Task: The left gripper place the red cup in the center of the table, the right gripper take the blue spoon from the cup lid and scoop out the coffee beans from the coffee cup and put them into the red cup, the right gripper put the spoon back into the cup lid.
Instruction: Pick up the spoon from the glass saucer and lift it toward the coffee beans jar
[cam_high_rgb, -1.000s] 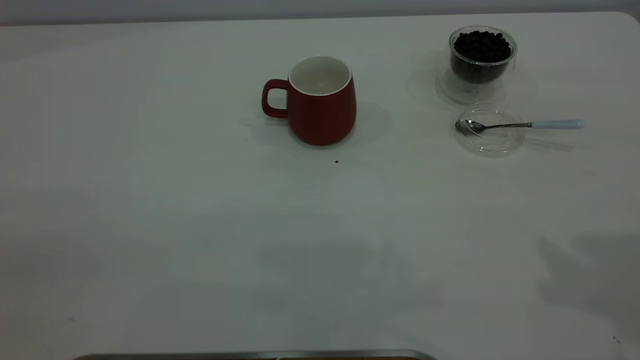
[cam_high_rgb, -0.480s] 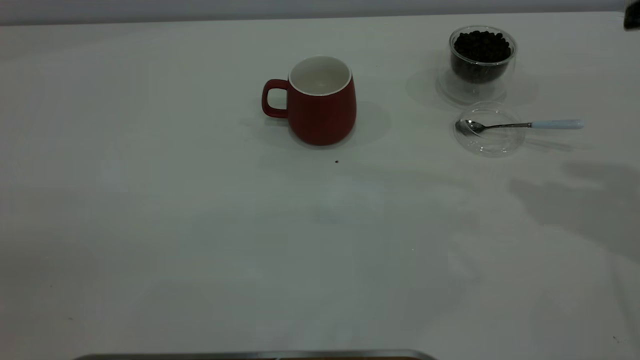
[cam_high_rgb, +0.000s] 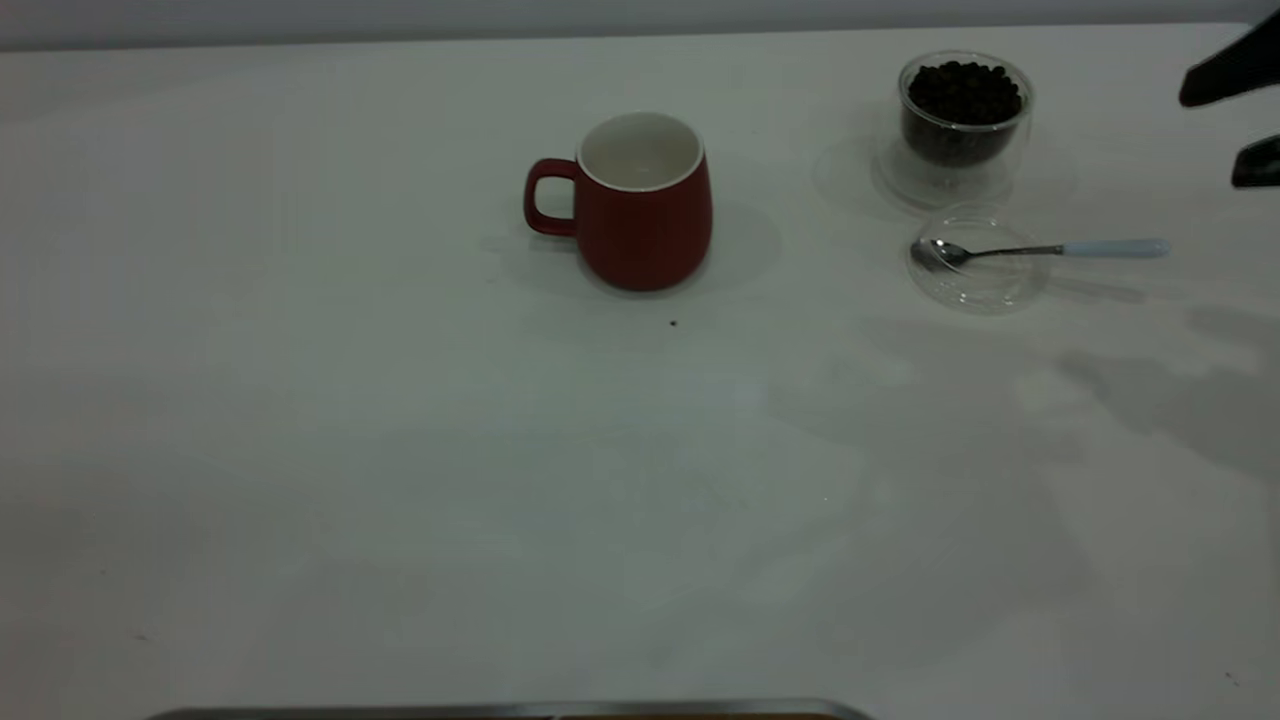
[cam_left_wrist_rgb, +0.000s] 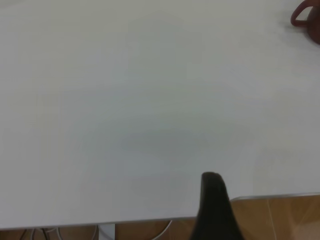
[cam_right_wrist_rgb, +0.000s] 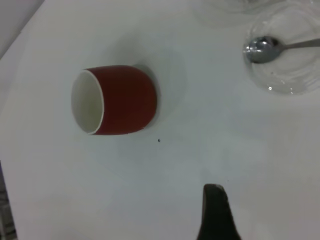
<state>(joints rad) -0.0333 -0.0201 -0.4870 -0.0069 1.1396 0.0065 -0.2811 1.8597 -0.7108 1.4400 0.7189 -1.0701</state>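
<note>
The dark red matte mug with a white inside, the red cup (cam_high_rgb: 634, 200), stands upright near the middle of the large white table (cam_high_rgb: 400, 450), its loop handle toward the exterior view's left and nothing visible inside it. A tiny dark speck (cam_high_rgb: 673, 323) lies on the tabletop just in front of it. Well to its right stands the small clear double-walled glass coffee cup (cam_high_rgb: 964, 120), filled with dark brown coffee beans (cam_high_rgb: 964, 92). Just in front of that cup lies the shallow round clear glass cup lid (cam_high_rgb: 978, 259), and the blue spoon (cam_high_rgb: 1040, 249) rests across it, its shiny metal bowl inside the lid and its pale blue handle reaching out past the rim to the right.

The right gripper (cam_high_rgb: 1235, 120) enters at the exterior view's right edge, above and beyond the spoon handle, its two dark pointed jaws spread apart and holding nothing. The left gripper (cam_left_wrist_rgb: 215, 210) appears only in its own wrist view as one dark finger over the table's near edge; whether its jaws are apart or together cannot be told.
</note>
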